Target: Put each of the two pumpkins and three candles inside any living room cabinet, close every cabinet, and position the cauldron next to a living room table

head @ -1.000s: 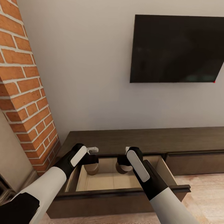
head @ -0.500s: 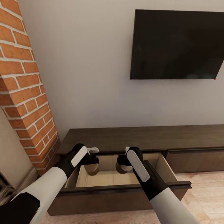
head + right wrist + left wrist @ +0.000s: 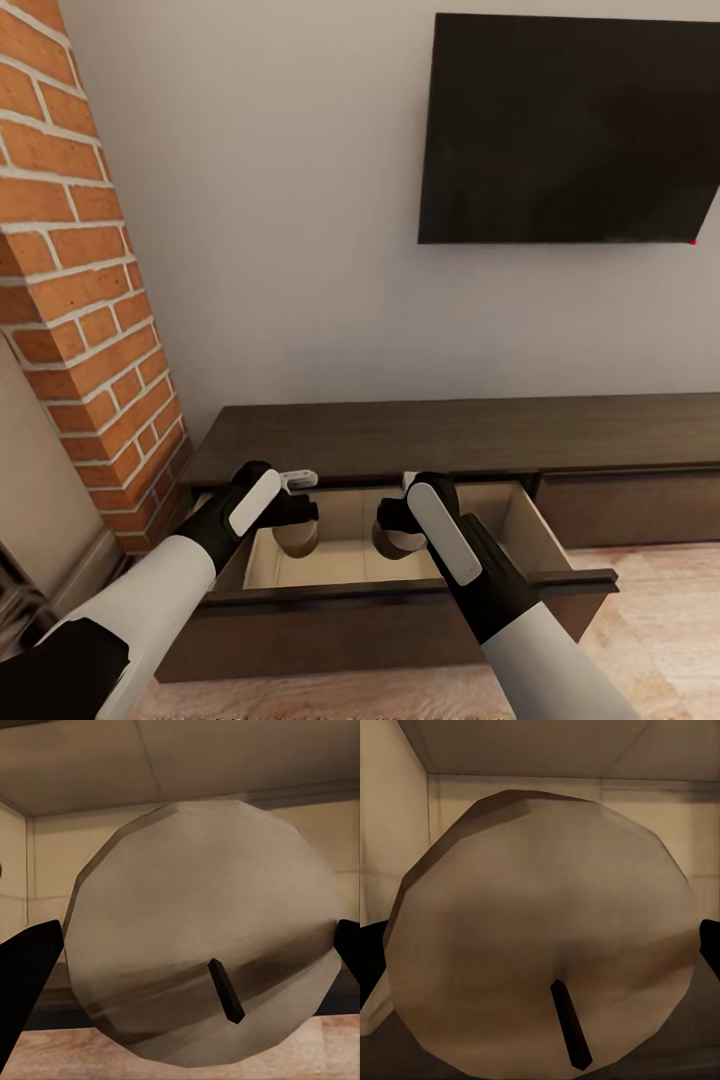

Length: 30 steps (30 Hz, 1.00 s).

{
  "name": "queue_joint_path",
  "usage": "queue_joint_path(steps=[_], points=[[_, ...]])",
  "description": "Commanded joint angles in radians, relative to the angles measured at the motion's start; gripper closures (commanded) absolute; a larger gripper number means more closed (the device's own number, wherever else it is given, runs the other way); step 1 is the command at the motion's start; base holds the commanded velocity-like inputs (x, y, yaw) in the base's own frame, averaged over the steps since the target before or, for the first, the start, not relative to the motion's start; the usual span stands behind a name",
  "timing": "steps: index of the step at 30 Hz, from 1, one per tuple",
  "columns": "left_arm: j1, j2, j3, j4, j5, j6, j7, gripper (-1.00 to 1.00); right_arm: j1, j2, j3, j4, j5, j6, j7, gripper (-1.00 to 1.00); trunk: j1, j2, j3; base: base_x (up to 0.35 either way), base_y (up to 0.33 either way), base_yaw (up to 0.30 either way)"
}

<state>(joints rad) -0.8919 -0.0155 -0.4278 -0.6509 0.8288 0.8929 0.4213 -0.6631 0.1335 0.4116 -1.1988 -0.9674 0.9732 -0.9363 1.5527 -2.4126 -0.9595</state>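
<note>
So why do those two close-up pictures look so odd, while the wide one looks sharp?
Left wrist view: the candle sits so near the lens that its flat facets and soft shading dominate, wick dark. Right wrist view: same for the other candle, crossed by a darker band. Head view: evenly lit and crisp, no glare on the TV, drawer interior shadowed.
</note>
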Motion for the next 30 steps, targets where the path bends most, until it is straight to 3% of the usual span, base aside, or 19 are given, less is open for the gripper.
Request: queue_joint_path(steps=[1,30], points=[[-0.001,0.0,-0.003,-0.002,0.009,0.0,0.007,1.0,-0.001,0.0,0.001,-0.001,-0.008,0.002,-0.01,1.0,0.004,-0.008,-0.004,0.0,0.0,0.0],[-0.002,-0.003,-0.001,0.009,0.011,0.007,0.006,1.0,-0.001,0.001,0.011,0.004,-0.007,-0.004,-0.008,1.0,0.011,-0.022,-0.01,0.038,0.0,0.0]])
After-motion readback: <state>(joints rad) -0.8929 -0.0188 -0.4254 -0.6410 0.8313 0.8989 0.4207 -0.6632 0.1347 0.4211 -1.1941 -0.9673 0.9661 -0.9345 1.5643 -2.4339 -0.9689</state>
